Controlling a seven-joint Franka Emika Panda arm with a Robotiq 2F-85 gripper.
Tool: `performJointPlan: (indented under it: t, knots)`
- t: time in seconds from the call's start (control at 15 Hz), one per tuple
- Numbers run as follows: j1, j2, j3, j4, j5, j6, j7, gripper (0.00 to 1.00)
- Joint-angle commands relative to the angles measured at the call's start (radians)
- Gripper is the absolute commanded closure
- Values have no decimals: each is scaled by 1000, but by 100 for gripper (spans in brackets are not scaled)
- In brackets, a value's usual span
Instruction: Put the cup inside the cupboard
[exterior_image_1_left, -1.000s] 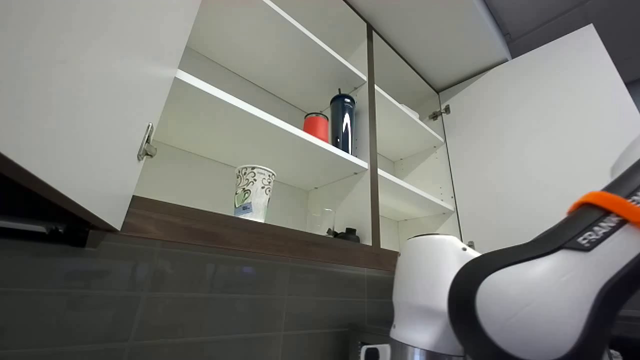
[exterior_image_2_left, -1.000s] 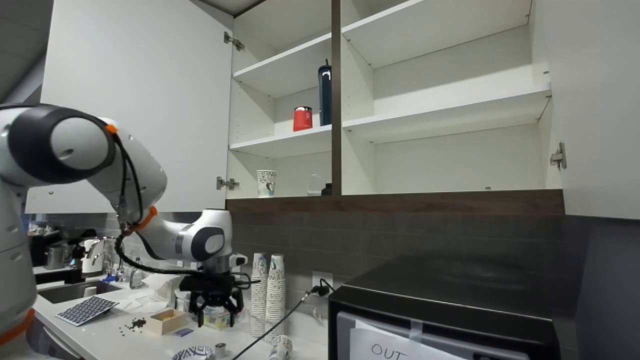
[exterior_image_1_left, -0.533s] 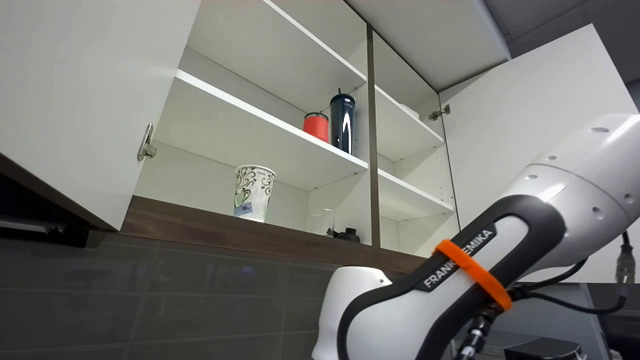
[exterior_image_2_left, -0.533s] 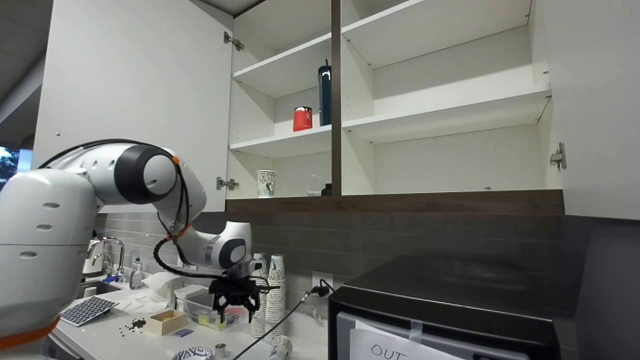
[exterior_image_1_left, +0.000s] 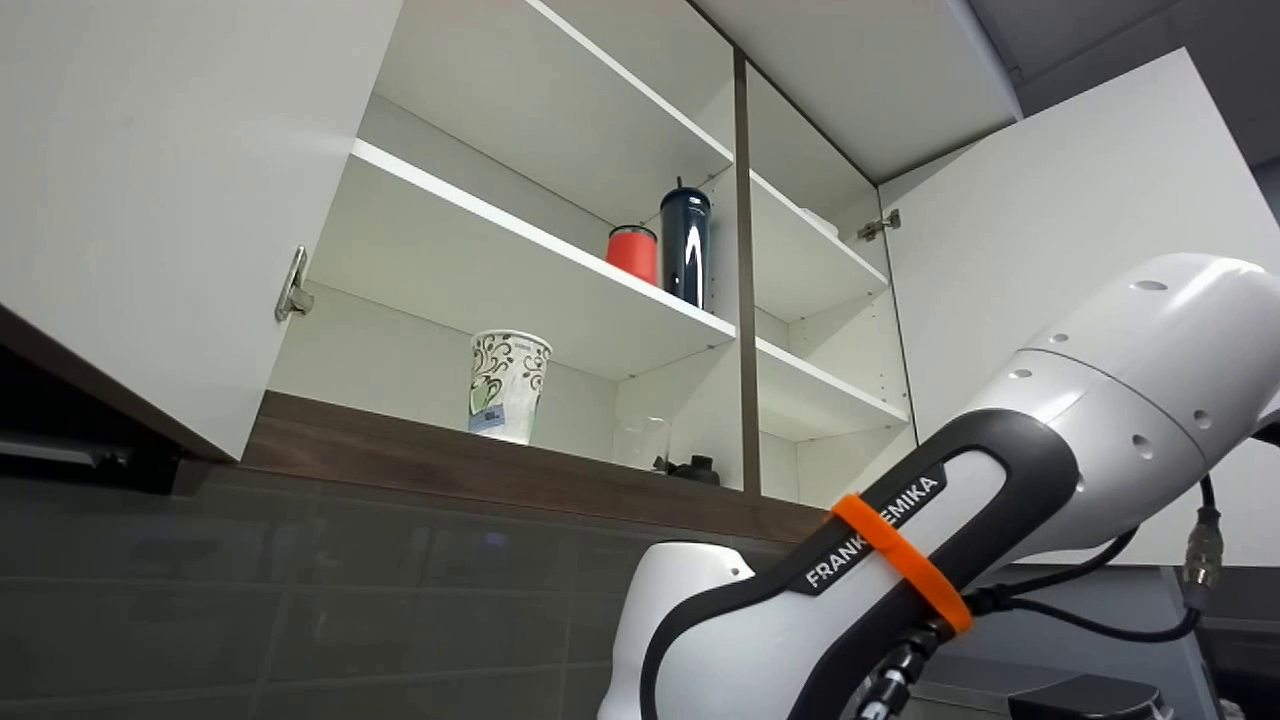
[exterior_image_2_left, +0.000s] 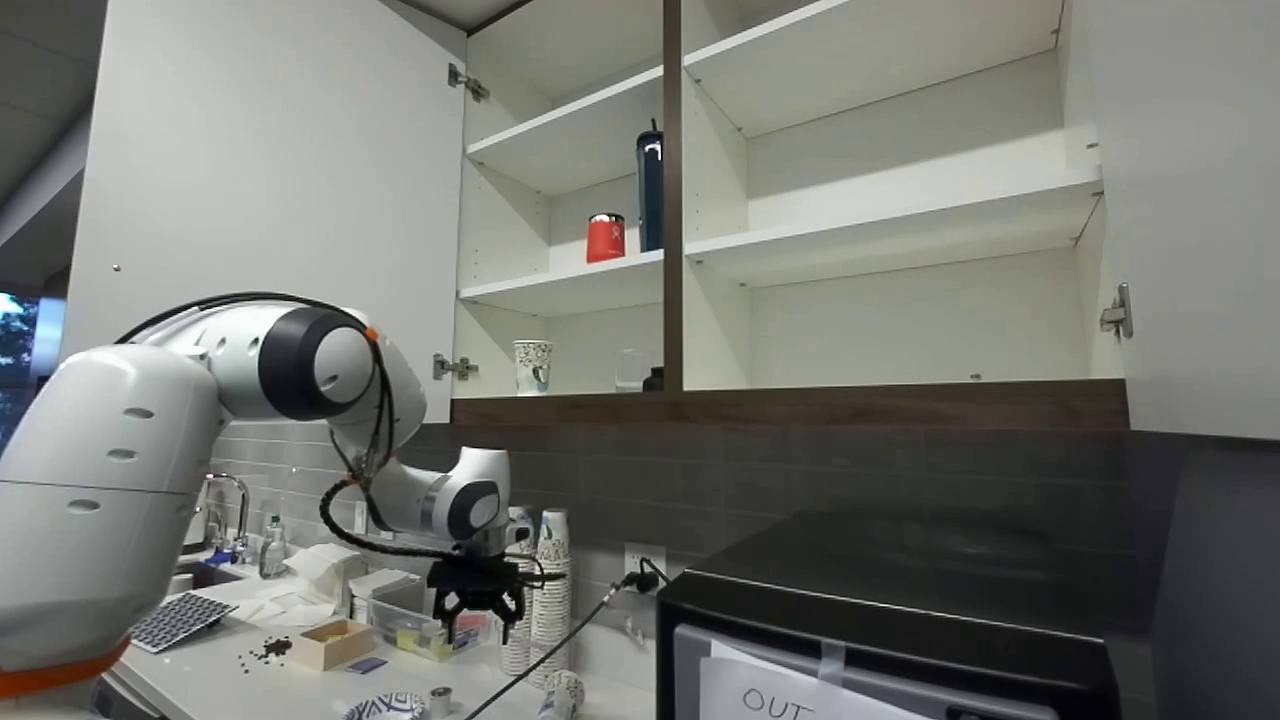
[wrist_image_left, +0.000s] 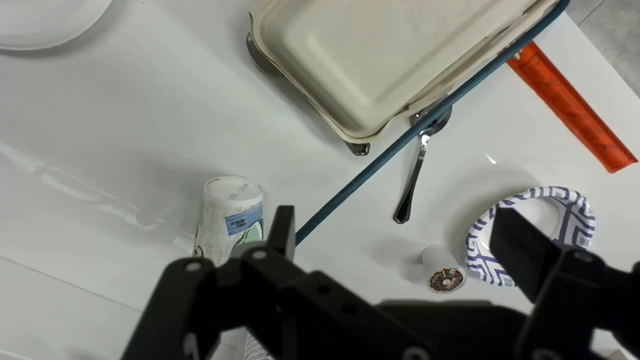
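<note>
Overhead in both exterior views, the white wall cupboard (exterior_image_2_left: 890, 240) stands open. Left to right, its left bay holds a vine-patterned paper cup (exterior_image_1_left: 508, 390), upright on the bottom shelf at nine o'clock, a red tumbler (exterior_image_1_left: 632, 255) one shelf up, a drinking glass (exterior_image_1_left: 643, 440) below and a navy tumbler (exterior_image_1_left: 686, 245) above. Around seven o'clock in an exterior view come a pale box (exterior_image_2_left: 328, 655) with something yellow inside, a clear tub (exterior_image_2_left: 385, 620) with coloured contents, the gripper (exterior_image_2_left: 478, 630), spread wide and holding nothing, and stacked paper cups (exterior_image_2_left: 552, 620). In the wrist view the task's cup (wrist_image_left: 222, 210) is on the counter (wrist_image_left: 140, 110) at eight o'clock, base showing, partly behind a finger (wrist_image_left: 283, 225); standing or lying, I cannot tell. A teal cord (wrist_image_left: 370, 175) slants to that finger from two o'clock, near the counter's edge. The cup's blue label is too small to read; a note (exterior_image_2_left: 740, 690) on a black appliance (exterior_image_2_left: 880, 570) says "OUT"; the arm (exterior_image_1_left: 760, 655) reads "FRANK" and "EMIKA".
</note>
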Motion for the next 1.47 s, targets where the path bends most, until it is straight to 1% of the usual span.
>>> performJointPlan:
  t: [0.0, 0.13, 0.27, 0.33, 0.53, 0.8, 1.0, 1.4]
  knots:
    - [-35, 57, 12, 32, -15, 50, 37, 0]
    - [-55, 110, 14, 59, 10, 184, 26, 0]
    - [-79, 168, 30, 88, 25, 282, 6, 0]
    - [-89, 204, 31, 102, 8, 330, -4, 0]
    - [-100, 285, 31, 151, -43, 405, 6, 0]
    - [-102, 369, 12, 210, -115, 467, 12, 0]
    - [-108, 400, -3, 244, -162, 507, 18, 0]
    - [-123, 454, -24, 299, -210, 465, 20, 0]
